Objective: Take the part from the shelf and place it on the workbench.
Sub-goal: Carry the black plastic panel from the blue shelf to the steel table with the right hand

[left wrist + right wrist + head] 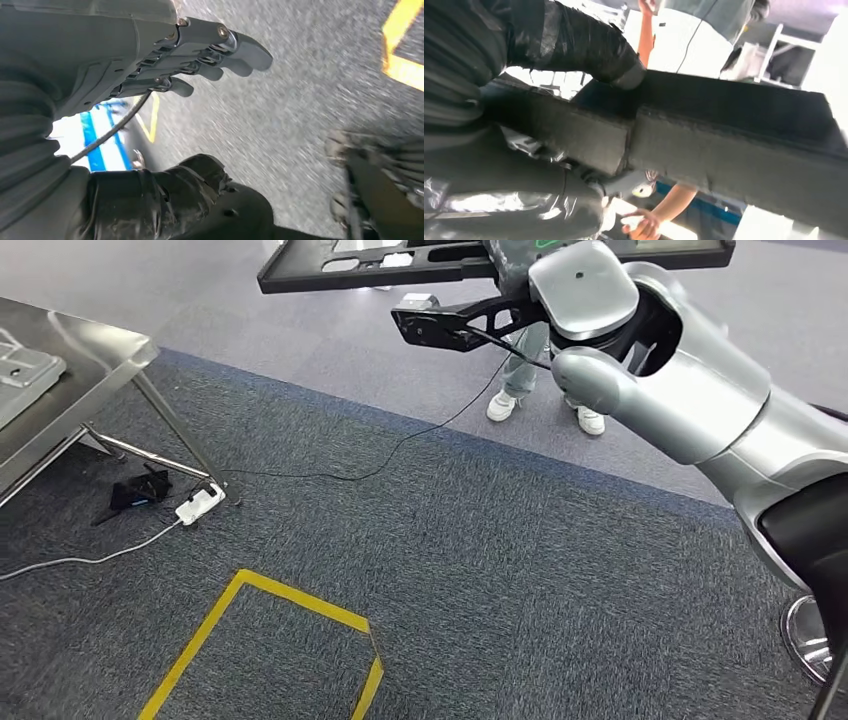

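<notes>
Here the black tray-like part (480, 262) is gripped by the right hand (574, 125), well apart from the steel workbench (90, 350)
A slip could be caused by its long overhang; the left hand (200, 55) hangs empty, fingers loosely apart

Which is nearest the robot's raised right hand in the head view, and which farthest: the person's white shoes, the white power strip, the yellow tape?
1. White shoes, just below the right hand.
2. White power strip, by the steel workbench's leg, left.
3. Yellow tape, on the near carpet.

We count one black part (400, 265), one steel workbench (70, 370), one yellow tape square (270, 640), two white shoes (545, 412).
</notes>
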`<state>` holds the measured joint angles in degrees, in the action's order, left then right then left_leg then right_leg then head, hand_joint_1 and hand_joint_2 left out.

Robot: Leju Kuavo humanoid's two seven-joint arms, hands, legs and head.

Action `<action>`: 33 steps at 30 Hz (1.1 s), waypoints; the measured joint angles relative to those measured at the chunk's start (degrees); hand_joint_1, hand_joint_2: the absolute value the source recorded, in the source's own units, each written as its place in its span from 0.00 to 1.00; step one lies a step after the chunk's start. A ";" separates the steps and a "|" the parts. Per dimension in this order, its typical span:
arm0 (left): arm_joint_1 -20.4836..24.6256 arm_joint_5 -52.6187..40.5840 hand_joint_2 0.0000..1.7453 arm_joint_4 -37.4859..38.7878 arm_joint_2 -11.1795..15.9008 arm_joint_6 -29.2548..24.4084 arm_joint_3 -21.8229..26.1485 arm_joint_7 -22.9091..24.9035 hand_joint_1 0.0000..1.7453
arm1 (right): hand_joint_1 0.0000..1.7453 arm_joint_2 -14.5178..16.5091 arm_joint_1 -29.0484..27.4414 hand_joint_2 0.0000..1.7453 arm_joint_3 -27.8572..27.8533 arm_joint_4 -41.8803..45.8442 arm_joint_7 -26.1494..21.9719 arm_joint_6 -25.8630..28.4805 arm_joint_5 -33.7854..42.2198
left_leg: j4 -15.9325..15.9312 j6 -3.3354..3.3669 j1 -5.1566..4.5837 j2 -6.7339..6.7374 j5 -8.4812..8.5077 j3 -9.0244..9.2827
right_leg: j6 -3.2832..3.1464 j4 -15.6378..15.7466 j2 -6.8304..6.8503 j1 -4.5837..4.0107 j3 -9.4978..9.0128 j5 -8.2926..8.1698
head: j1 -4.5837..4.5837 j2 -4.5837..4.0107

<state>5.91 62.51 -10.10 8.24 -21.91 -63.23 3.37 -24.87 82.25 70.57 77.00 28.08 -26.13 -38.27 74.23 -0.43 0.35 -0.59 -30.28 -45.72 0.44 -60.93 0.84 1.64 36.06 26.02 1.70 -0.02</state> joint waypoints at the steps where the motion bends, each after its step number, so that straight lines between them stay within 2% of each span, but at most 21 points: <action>1: 0.00 0.02 1.00 0.00 -0.02 0.04 0.01 -0.02 0.00 | 1.00 0.00 -0.13 1.00 0.04 0.00 -0.01 -0.01 0.00 | 0.97 0.18 -0.03 0.14 0.11 -0.51 | -0.11 0.00 0.71 -0.19 -0.07 0.10 | -0.08 0.00; 3: -0.05 0.05 1.00 0.00 -0.04 0.08 0.02 -0.03 0.00 | 1.00 0.01 -0.26 1.00 0.09 0.01 -0.02 -0.01 0.00 | -3.49 0.84 -0.35 0.73 3.06 1.84 | -0.23 0.02 1.99 -0.48 -0.38 0.35 | -0.08 0.00; 5: 0.00 0.11 1.00 0.00 -0.02 -0.07 0.03 -0.03 0.00 | 1.00 0.01 -0.11 1.00 0.09 0.01 -0.03 -0.06 -0.03 | -10.94 1.75 -1.32 3.07 5.65 5.91 | -0.20 0.23 3.13 -0.70 -0.84 0.62 | -0.06 0.00; 7: 0.13 0.27 1.00 0.00 0.05 -0.43 0.09 -0.03 0.00 | 1.00 0.01 0.01 1.00 0.13 0.00 -0.12 -0.31 -0.13 | -14.39 2.49 -2.21 4.51 5.91 7.74 | 0.10 0.57 4.12 -0.90 -1.18 0.71 | -0.05 0.00; 9: 0.10 0.40 1.00 0.01 0.18 -0.76 0.14 0.00 0.00 | 1.00 0.15 0.01 1.00 0.22 0.00 -0.21 -0.64 -0.21 | -15.34 3.00 -2.25 3.54 6.05 8.25 | 0.57 0.92 5.10 -1.00 -1.56 0.89 | -0.04 0.00; 10: 0.02 0.44 1.00 0.01 0.23 -0.85 0.15 0.03 0.00 | 1.00 0.22 0.01 1.00 0.27 -0.02 -0.23 -0.76 -0.23 | -15.96 3.21 -2.11 2.97 6.25 8.71 | 0.79 0.77 4.81 -0.93 -1.75 1.21 | -0.04 0.00; 12: -0.01 0.51 1.00 0.01 0.27 -0.90 0.15 0.12 0.00 | 1.00 0.28 0.19 1.00 0.30 -0.05 -0.23 -0.84 -0.31 | -17.08 3.82 -1.73 1.95 6.66 9.69 | 1.03 -2.33 2.42 -0.77 -0.64 3.19 | 0.00 0.00; 13: 0.04 0.54 1.00 0.00 0.26 -0.89 0.15 0.15 0.00 | 1.00 0.27 0.25 1.00 0.33 -0.07 -0.23 -0.86 -0.35 | -17.23 4.03 -1.72 1.45 6.70 9.88 | 1.05 -5.57 0.84 -0.66 0.83 4.70 | -0.02 0.00; 15: 0.20 0.55 1.00 0.00 0.21 -0.87 0.15 0.16 0.00 | 1.00 0.28 0.08 1.00 0.47 -0.08 -0.23 -0.93 -0.39 | -17.13 4.30 -1.63 0.09 6.63 9.96 | 1.23 -12.58 -0.58 -0.59 4.68 7.11 | -0.01 0.00; 16: 0.21 0.56 1.00 0.00 0.18 -0.84 0.15 0.17 0.00 | 1.00 0.27 -0.11 1.00 0.54 -0.11 -0.23 -0.98 -0.39 | -16.98 4.29 -1.57 -0.74 6.53 9.98 | 1.40 -14.07 -0.73 -0.52 5.77 6.93 | -0.01 0.00; 17: 0.18 0.56 1.00 0.00 0.14 -0.80 0.16 0.20 0.00 | 1.00 0.27 -0.25 1.00 0.59 -0.14 -0.24 -1.02 -0.40 | -16.71 4.20 -1.47 -1.63 6.38 9.99 | 1.56 -13.46 -0.81 -0.43 5.87 5.68 | 0.00 0.00; 19: 0.06 0.57 1.00 0.00 0.09 -0.69 0.17 0.34 0.00 | 1.00 0.27 -0.28 1.00 0.62 -0.17 -0.28 -1.07 -0.46 | -15.81 3.68 -1.14 -3.31 5.79 9.92 | 1.89 -7.12 -1.81 -0.06 3.43 1.55 | 0.02 0.00; 20: 0.09 0.57 1.00 0.01 0.10 -0.77 0.17 0.41 0.00 | 1.00 0.29 -0.16 1.00 0.68 -0.19 -0.32 -1.08 -0.52 | -15.08 3.30 -1.05 -4.11 5.41 9.58 | 2.03 -3.78 -3.16 0.22 1.91 0.26 | -0.02 0.00; 22: 0.13 0.62 1.00 0.02 0.15 -1.24 0.19 0.44 0.00 | 1.00 0.38 0.02 1.00 0.84 -0.24 -0.45 -1.06 -0.64 | -14.11 2.53 -0.77 -5.54 5.07 8.57 | 1.90 -0.56 -5.11 0.45 0.49 -0.25 | -0.14 0.00; 24: 0.00 0.80 1.00 0.03 0.18 -1.75 0.26 0.47 0.00 | 1.00 0.68 0.09 1.00 1.05 -0.36 -0.54 -1.08 -0.70 | -14.02 1.89 -0.50 -6.83 5.35 7.83 | 1.29 -0.29 -4.54 0.30 0.48 -0.07 | -0.16 0.00; 25: -0.13 0.92 1.00 0.03 0.10 -1.84 0.29 0.59 0.00 | 1.00 0.89 0.09 1.00 1.13 -0.46 -0.56 -1.08 -0.73 | -13.87 1.57 -0.56 -6.41 5.31 7.62 | 0.96 -0.03 -3.83 0.31 0.33 -0.13 | -0.18 0.00; 27: -0.28 1.10 1.00 0.03 -0.02 -1.72 0.32 1.03 0.00 | 1.00 1.33 0.27 1.00 1.21 -0.68 -0.64 -1.09 -0.79 | -11.30 0.84 -0.65 -3.58 3.96 6.23 | 0.36 0.51 -2.46 0.44 -0.17 -0.20 | -0.29 0.00; 28: -0.25 1.18 1.00 0.02 -0.12 -1.48 0.37 1.28 0.00 | 1.00 1.59 0.39 1.00 1.24 -0.82 -0.71 -1.14 -0.83 | -8.42 0.46 -0.58 -1.70 2.68 4.74 | 0.11 0.68 -1.78 0.36 -0.39 -0.14 | -0.40 0.00; 30: -0.12 1.31 1.00 0.02 -0.14 -0.73 0.56 1.63 0.00 | 1.00 2.11 0.56 1.00 1.44 -1.13 -0.92 -1.44 -0.97 | -1.65 -0.05 -0.18 -0.09 0.39 0.99 | -0.19 0.75 -0.42 0.24 -0.62 0.09 | -0.49 0.00; 32: -0.12 1.33 1.00 0.02 -0.18 -0.07 0.75 1.97 0.00 | 1.00 2.49 0.51 1.00 1.84 -1.48 -1.29 -1.72 -1.12 | -0.06 -0.18 0.06 0.24 1.18 -0.36 | -0.25 0.74 0.92 0.21 -0.89 0.41 | -0.52 0.00; 33: -0.15 1.32 1.00 0.02 -0.20 0.08 0.79 2.18 0.00 | 1.00 2.61 0.49 1.00 2.01 -1.62 -1.46 -1.76 -1.15 | -2.48 -0.11 0.10 0.44 2.95 0.65 | -0.20 0.75 1.59 0.19 -1.12 0.60 | -0.52 0.00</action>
<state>5.76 63.83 -10.08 8.04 -21.83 -62.44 5.56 -22.27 82.74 72.58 75.39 26.62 -27.89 -39.42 71.75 -0.55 0.45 -0.15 -27.34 -45.07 0.24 -60.18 2.43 1.83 34.95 26.62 1.18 -0.02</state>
